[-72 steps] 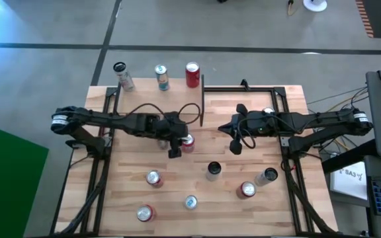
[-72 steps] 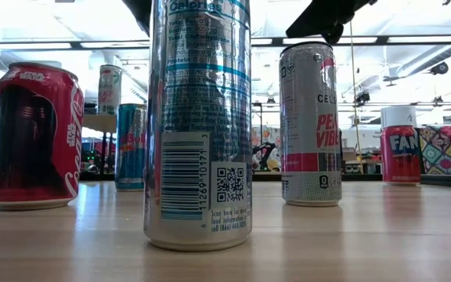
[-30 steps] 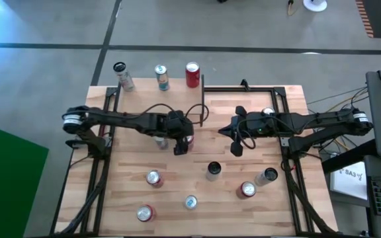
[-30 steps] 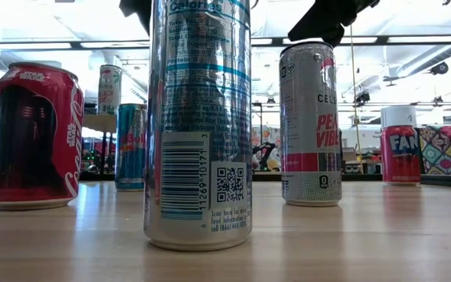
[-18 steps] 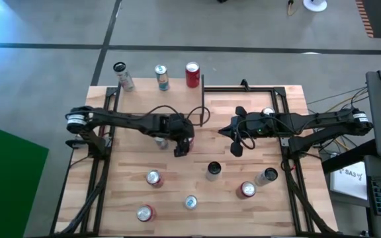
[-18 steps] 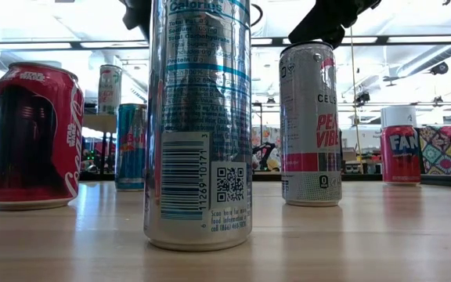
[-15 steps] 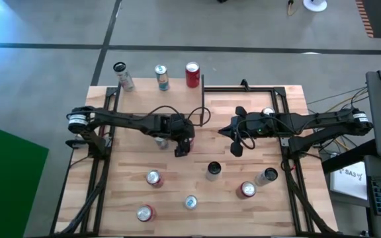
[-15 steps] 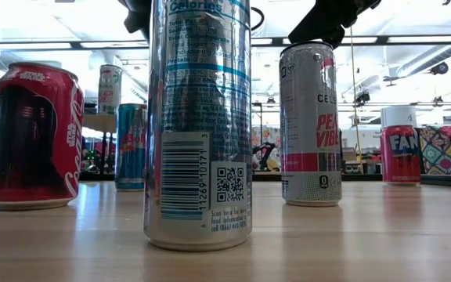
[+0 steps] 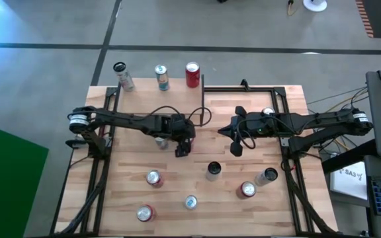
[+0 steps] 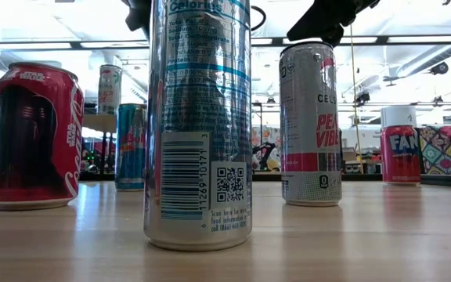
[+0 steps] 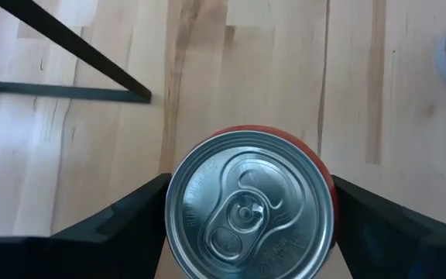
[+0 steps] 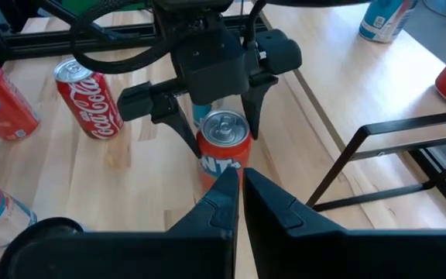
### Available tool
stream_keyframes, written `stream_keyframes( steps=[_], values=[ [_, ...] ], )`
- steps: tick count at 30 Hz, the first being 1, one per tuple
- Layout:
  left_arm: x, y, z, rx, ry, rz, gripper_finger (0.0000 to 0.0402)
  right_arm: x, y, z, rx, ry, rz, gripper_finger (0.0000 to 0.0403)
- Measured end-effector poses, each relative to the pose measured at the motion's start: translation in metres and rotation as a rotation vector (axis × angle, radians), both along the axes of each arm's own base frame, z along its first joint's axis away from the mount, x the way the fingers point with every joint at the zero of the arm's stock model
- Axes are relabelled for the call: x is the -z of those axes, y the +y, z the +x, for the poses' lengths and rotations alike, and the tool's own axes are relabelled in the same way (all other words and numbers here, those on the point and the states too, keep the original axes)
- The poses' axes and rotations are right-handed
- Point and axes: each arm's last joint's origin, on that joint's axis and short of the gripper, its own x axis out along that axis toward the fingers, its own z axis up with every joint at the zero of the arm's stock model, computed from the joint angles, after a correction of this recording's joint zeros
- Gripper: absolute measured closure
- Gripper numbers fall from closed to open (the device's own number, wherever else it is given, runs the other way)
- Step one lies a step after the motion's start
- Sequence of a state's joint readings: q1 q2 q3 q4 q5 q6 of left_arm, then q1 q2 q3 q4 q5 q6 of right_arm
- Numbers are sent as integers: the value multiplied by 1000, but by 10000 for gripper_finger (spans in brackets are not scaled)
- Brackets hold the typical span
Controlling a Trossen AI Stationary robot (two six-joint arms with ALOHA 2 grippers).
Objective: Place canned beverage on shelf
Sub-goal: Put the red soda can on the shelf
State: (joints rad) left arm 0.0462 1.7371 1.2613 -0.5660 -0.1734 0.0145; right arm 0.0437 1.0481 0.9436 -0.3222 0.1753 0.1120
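Shelf (image 9: 157, 96) first: you can see it along the far edge of the table (image 9: 270, 205), on the left arm's side, a light board on thin black uprights with three cans already standing on it. Your table carries several more cans scattered on its near half, well apart from the work.

You have the left arm reaching in toward the middle of the table, and the right arm waiting opposite it, just short of the middle. Your right pincer (image 12: 237, 186) is pressed together and holds nothing.

Your left pincer (image 12: 211, 128) points down at a slant over the red can (image 12: 224, 147), which stands upright on the table near the middle, close to a shelf upright. In the left wrist view the can's silver top (image 11: 250, 205) sits squarely between the two dark fingers (image 11: 122, 217), one on each side. The jaws are closed on the can, and the pads touch its wall.

What the coming move turns on: the can's long axis is vertical and lies between the left pincer's fingers, centred in the gap, so the left arm is clearly the nearer one. You probably only need to lift straight up, then carry it toward the far edge to the shelf.
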Motion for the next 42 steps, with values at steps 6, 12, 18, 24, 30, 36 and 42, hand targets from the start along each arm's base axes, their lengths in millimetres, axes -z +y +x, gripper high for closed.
stream_keyframes(
  steps=[6,12,18,24,30,36,42],
  values=[
    [-32,-5,-1,23,-56,7,112,0,0,0,0,-1,0,390],
    [-83,-13,-16,76,-80,27,112,0,0,0,0,0,-1,390],
    [-150,-15,-54,108,-60,58,112,0,0,0,0,0,-1,390],
    [-182,4,-101,22,69,252,112,0,0,0,0,-5,0,390],
    [-186,29,-127,2,59,241,112,-5,0,2,0,-54,1,390],
    [-182,48,-143,97,-3,239,113,-10,0,5,-4,-117,-5,390],
    [-166,67,-151,102,-36,210,113,-16,0,9,-14,-183,-26,390]
  ],
)
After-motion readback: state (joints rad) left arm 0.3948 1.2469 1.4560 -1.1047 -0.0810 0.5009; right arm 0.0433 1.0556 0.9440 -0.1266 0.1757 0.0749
